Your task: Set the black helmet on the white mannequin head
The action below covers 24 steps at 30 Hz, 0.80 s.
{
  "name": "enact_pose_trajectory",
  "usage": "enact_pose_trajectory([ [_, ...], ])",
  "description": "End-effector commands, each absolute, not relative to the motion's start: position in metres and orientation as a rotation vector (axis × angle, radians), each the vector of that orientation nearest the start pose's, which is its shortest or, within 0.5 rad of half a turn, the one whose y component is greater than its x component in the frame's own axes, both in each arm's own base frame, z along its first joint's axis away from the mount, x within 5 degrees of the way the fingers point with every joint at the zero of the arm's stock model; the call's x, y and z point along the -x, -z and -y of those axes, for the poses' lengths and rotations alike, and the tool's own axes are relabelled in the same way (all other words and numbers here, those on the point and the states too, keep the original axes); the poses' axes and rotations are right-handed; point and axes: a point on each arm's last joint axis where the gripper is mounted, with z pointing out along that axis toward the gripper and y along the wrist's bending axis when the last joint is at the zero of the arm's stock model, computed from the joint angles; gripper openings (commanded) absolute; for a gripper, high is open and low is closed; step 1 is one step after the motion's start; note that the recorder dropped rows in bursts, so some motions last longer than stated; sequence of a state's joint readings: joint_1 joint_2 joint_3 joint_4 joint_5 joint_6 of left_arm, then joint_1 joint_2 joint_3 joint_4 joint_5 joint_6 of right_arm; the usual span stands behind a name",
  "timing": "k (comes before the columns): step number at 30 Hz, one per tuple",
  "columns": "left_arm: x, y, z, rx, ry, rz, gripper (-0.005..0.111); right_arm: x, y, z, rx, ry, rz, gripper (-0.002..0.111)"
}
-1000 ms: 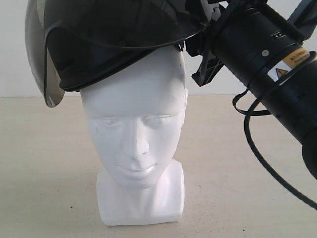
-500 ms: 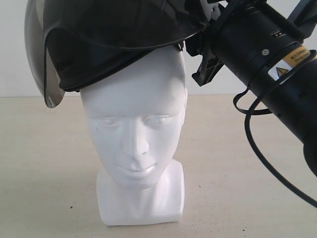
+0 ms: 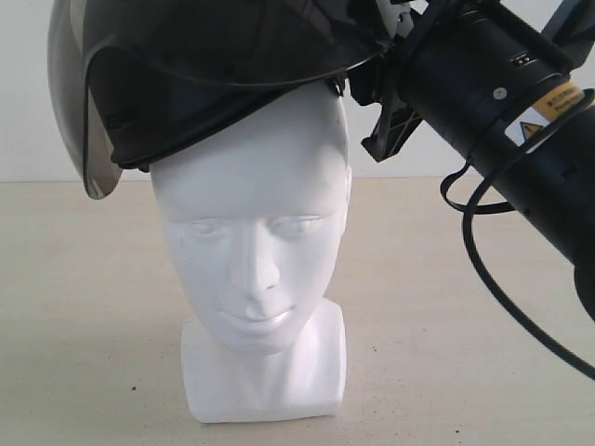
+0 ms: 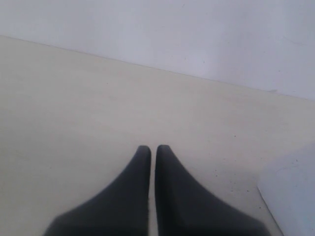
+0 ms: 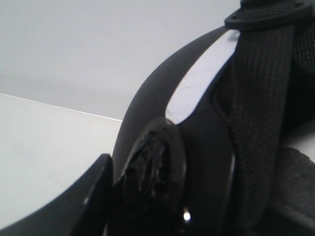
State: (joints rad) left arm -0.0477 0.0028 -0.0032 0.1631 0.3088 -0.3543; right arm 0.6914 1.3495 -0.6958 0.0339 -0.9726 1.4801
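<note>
The white mannequin head [image 3: 256,242] stands upright on the table, facing the exterior camera. The black helmet [image 3: 214,56] sits tilted over its crown, with the smoke visor [image 3: 74,121] hanging down on the left and the forehead still bare. My right gripper [image 3: 376,84] is shut on the helmet's rim on the right side. In the right wrist view the helmet's shell [image 5: 162,93], its strap [image 5: 261,98] and the right gripper [image 5: 147,187] fill the frame. The left gripper [image 4: 153,147] is shut and empty above the table, with a white corner of the mannequin's base [image 4: 290,196] beside it.
The beige table [image 3: 84,325] spreads around the head, with a white wall [image 3: 28,111] behind it. The right arm [image 3: 521,121] slopes down from the upper right, and its black cable [image 3: 483,279] loops below it.
The right arm has edged slightly up and to the right. The helmet has barely shifted on the head. The left gripper shows no earlier view.
</note>
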Motion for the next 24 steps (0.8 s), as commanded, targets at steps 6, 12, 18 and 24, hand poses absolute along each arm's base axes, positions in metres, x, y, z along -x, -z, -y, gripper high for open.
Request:
enact_pose_trajectory([
  [6,-0.0544,-0.1858,-0.0018,0.174,0.136,-1.78,0.004,-0.2217,-0.3045,-0.1821,-0.53,-1.707,-1.493,0.0],
  [12,-0.0544,-0.1858,-0.0018,0.174,0.136,-1.78,0.004,-0.2221,-0.302,-0.1824,-0.553,-1.702,-1.522,0.0],
  [18,-0.0544,-0.1858,-0.0018,0.174,0.136,-1.78,0.004,-0.2222,-0.3012,-0.1826,-0.568,-1.709,-1.531,0.0],
  [24,-0.0544,-0.1858,-0.0018,0.174,0.136,-1.78,0.004,-0.2208,-0.3012,-0.1841,-0.558,-1.731,-1.542,0.0],
])
